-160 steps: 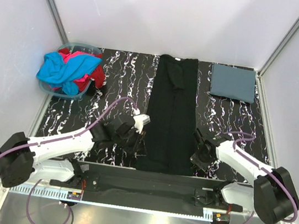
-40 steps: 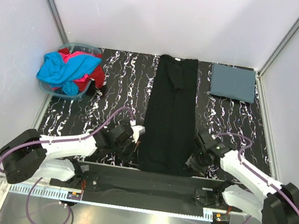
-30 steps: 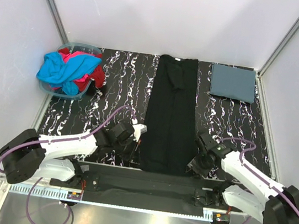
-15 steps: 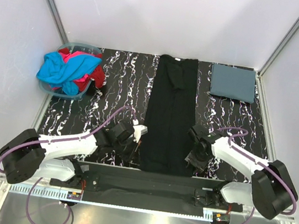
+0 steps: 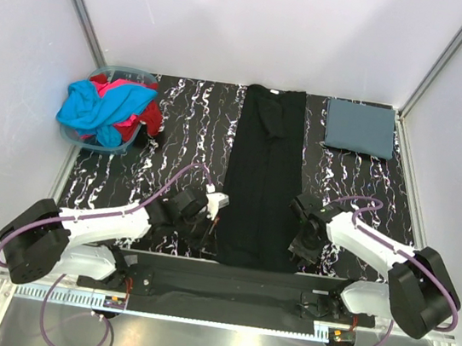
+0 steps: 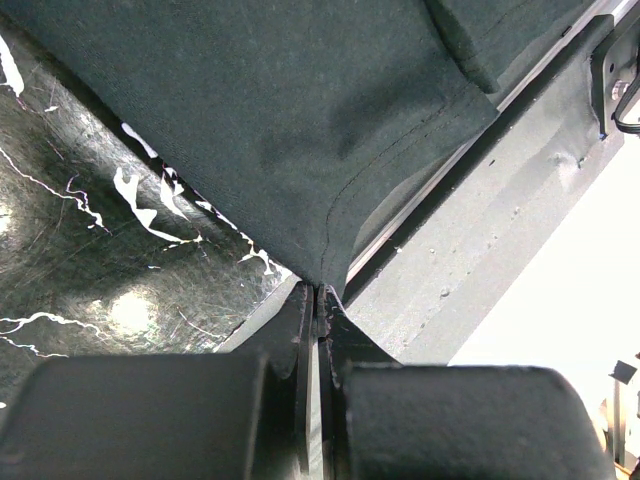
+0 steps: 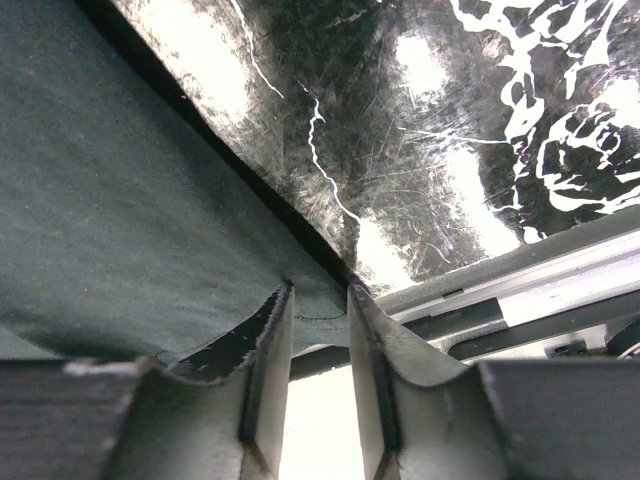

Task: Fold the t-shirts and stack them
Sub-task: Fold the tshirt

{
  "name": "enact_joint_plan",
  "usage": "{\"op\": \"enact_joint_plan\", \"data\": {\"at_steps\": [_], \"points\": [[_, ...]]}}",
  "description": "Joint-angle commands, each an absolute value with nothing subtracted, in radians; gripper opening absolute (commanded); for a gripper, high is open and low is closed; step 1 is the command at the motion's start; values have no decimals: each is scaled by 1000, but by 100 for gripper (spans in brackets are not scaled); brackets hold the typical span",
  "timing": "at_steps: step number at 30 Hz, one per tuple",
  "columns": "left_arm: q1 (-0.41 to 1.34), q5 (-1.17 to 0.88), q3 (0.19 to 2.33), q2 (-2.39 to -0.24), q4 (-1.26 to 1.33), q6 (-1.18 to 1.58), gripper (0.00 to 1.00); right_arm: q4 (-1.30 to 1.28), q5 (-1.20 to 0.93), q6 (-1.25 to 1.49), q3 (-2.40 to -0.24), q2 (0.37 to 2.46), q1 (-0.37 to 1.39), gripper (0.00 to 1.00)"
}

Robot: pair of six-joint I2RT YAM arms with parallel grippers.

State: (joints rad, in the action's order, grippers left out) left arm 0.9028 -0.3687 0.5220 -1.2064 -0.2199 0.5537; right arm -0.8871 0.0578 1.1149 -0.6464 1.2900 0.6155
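A black t-shirt (image 5: 263, 177), folded into a long strip, lies down the middle of the table. My left gripper (image 5: 214, 222) is shut on its near left corner (image 6: 318, 285), and the cloth rises into a peak at the tips. My right gripper (image 5: 301, 241) is at the near right corner; its fingers (image 7: 270, 330) stand apart with the hem's corner (image 7: 322, 300) between the tips. A slate blue-grey t-shirt (image 5: 360, 127) lies folded at the far right. Cyan (image 5: 102, 108) and red (image 5: 149, 116) t-shirts are heaped at the far left.
The heaped shirts sit in a pale plastic tub (image 5: 72, 136) by the left wall. A dark metal rail (image 5: 234, 275) runs along the table's near edge, right under both grippers. White walls close in the left, right and back.
My right gripper moved up and in onto the shirt's near right corner, and its jaws have narrowed. The left gripper stayed shut on the left corner.
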Motion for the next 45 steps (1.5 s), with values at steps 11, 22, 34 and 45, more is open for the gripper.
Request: {"op": "enact_joint_plan", "data": {"at_steps": [11,22,34,45], "points": [[905,-368,558,-1181,-209,589,0,-897,57,1069,-667,1278,624,0],[856,-367,661,-1279,-215,638,0,-910,144,922,-850,1305,623,0],[693,-341,957,-1560,-307,586,0,-776,196,577,-1136,1555,470,0],[528,-322,1440,-1926,-489,433,0,-738,132,381,-1573,1919,331,0]]}}
